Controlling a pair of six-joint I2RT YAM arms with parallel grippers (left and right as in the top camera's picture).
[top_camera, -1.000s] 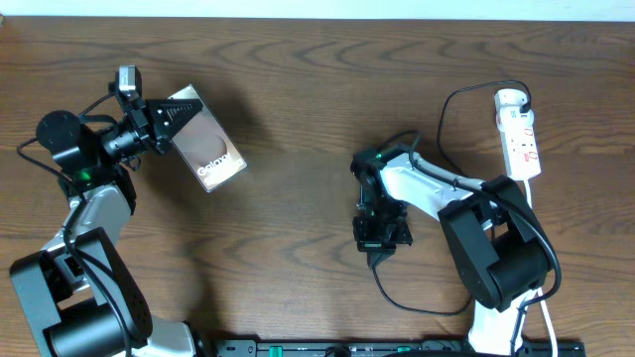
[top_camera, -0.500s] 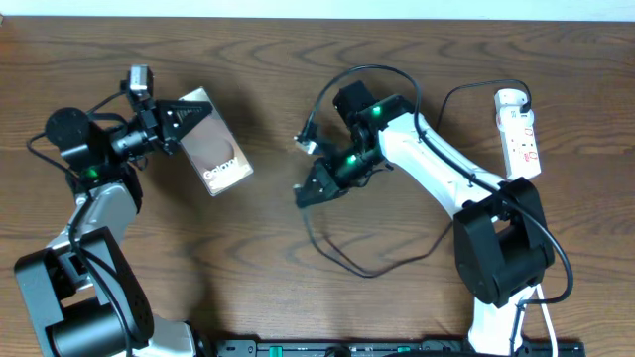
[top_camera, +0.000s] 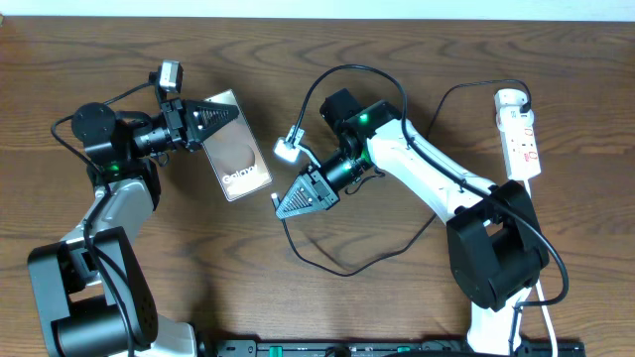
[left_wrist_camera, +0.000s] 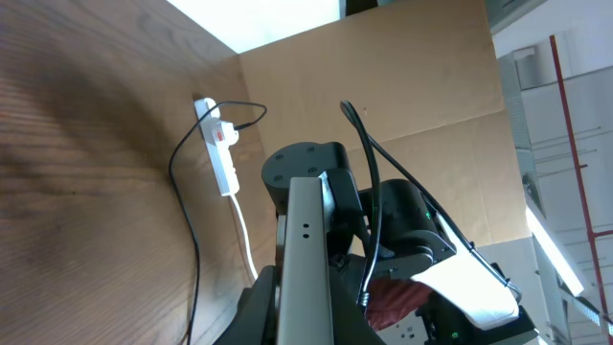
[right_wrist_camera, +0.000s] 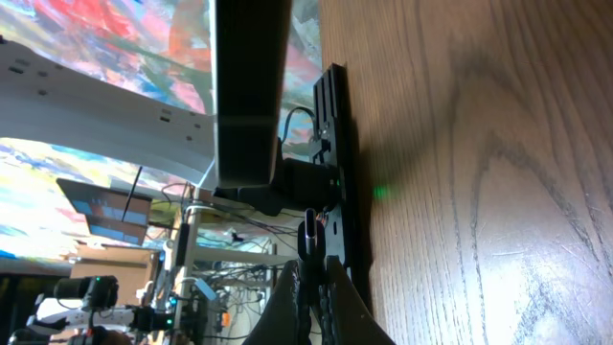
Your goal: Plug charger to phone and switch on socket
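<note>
Left gripper (top_camera: 210, 117) is clamped on the phone (top_camera: 238, 159), gripping its upper end. The phone sticks out at a slant toward the middle of the bench (top_camera: 298, 50), its lettered end farthest from the fingers. The phone is held clear of the bench. In the left wrist view the phone (left_wrist_camera: 302, 259) shows edge-on, running straight out from the camera.

Right gripper (top_camera: 283, 205) is closed on the charger (top_camera: 337, 268) near its free end. In the right wrist view the fingers (right_wrist_camera: 330, 297) are pinched together with the small plug tip (right_wrist_camera: 311, 230) poking out just past them. From overhead the tip points away from the robot and sits just beside the phone's lettered end. It isn't seated in the phone, and I can't tell if the two touch.

The rest of the black cable loops down over the bench below the right arm, then up and right toward the socket (top_camera: 518, 134).

The socket lies flat at the far right of the bench, lengthwise, rounded end away from the robot. Its white cord (top_camera: 537, 198) trails down past the right arm's base. It is well apart from both grippers. The left wrist view shows the socket (left_wrist_camera: 222, 153) far off with a black cable coming out of it. Switch position too small to tell.
</note>
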